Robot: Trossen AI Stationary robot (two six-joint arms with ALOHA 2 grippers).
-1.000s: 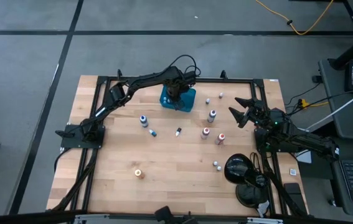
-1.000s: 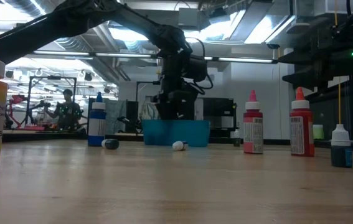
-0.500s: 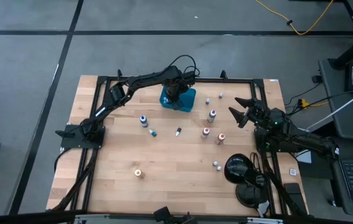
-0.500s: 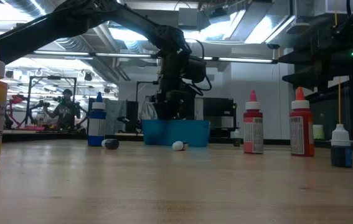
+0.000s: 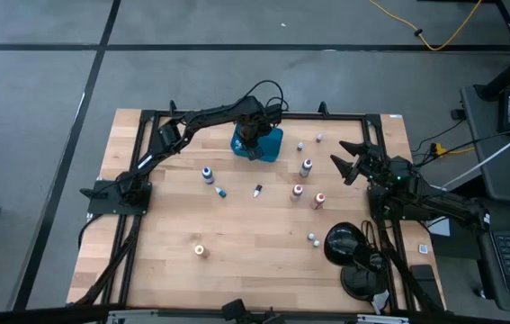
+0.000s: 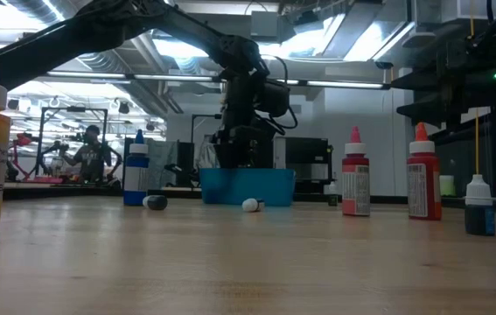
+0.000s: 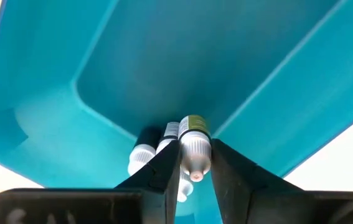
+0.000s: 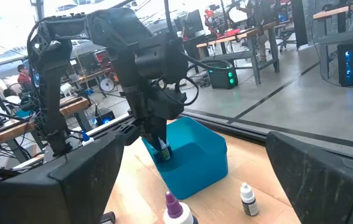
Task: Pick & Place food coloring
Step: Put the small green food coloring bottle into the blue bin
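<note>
The teal tray sits at the table's far middle. My left gripper reaches down into it, shut on a small white-capped food coloring bottle. Two more small bottles lie in the tray's corner beside it. Several other food coloring bottles stand or lie on the wood: a blue one, red ones, an orange one and tiny vials. My right gripper waits open at the table's right side, above the wood. My left gripper pinches the bottle's white cap between its two fingers, coming from above and pointing down. The bottle hangs upright below the fingers, its labelled body down in the tray's corner. Whether its base touches the tray floor cannot be told.
A black rounded object and cables sit at the table's near right corner. A black frame borders the table. Red bottles and small dark vials stand right of the tray in the low view. A person is in the room behind.
My left gripper has stayed in place over the tray, still shut on the bottle. Nothing else has moved either.
</note>
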